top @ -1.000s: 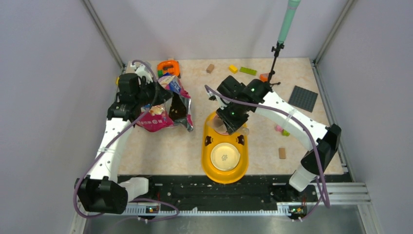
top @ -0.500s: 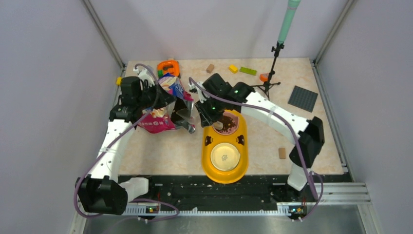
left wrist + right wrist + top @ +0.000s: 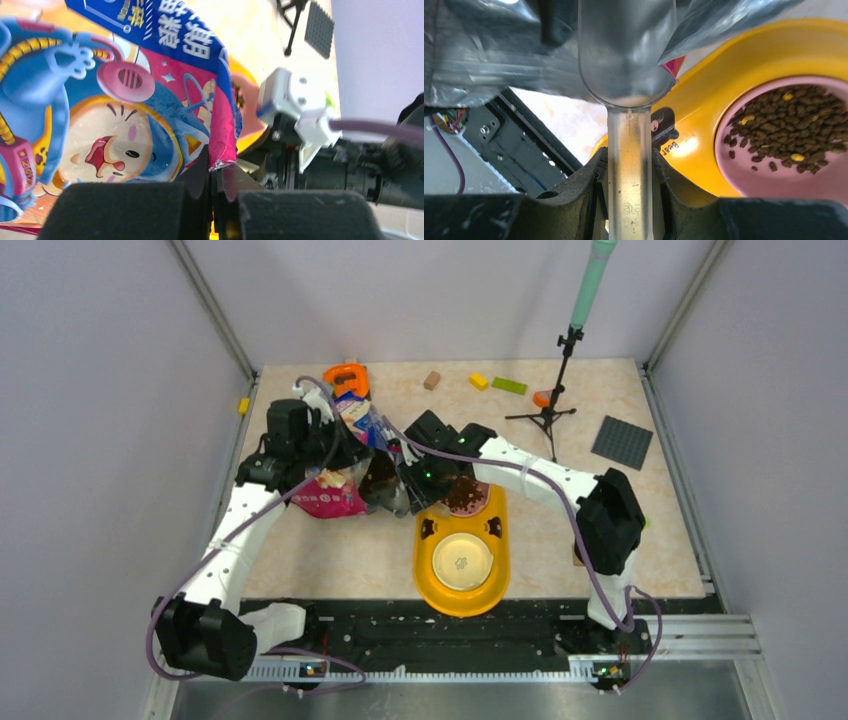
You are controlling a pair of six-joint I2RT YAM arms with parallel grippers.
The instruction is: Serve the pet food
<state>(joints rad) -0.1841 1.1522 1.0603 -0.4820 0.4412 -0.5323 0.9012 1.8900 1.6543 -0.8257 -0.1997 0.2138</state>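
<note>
The glossy magenta-and-blue cat food bag (image 3: 328, 497) lies left of the yellow feeder (image 3: 440, 585). My left gripper (image 3: 345, 443) is shut on the bag's magenta top edge (image 3: 222, 145), holding its mouth up. My right gripper (image 3: 415, 478) is shut on the handle of a clear plastic scoop (image 3: 626, 55). The scoop looks empty, and its bowl pokes into the bag's silver-lined opening (image 3: 484, 55). Pet food (image 3: 791, 117), dark brown kibble, fills the feeder's pink far bowl (image 3: 466, 498). The cream near bowl (image 3: 461, 560) holds no kibble.
An orange toy (image 3: 346, 376), a tan block (image 3: 432, 380), a yellow brick (image 3: 479, 381) and a green brick (image 3: 508, 386) lie along the back. A small tripod (image 3: 548, 412) and a dark baseplate (image 3: 621, 442) stand at the right. Black rail (image 3: 450, 625) runs along the near edge.
My right arm swung left from over the pink bowl to the bag's mouth, carrying the scoop; the kibble in that bowl came into view. My left arm shifted the bag slightly right.
</note>
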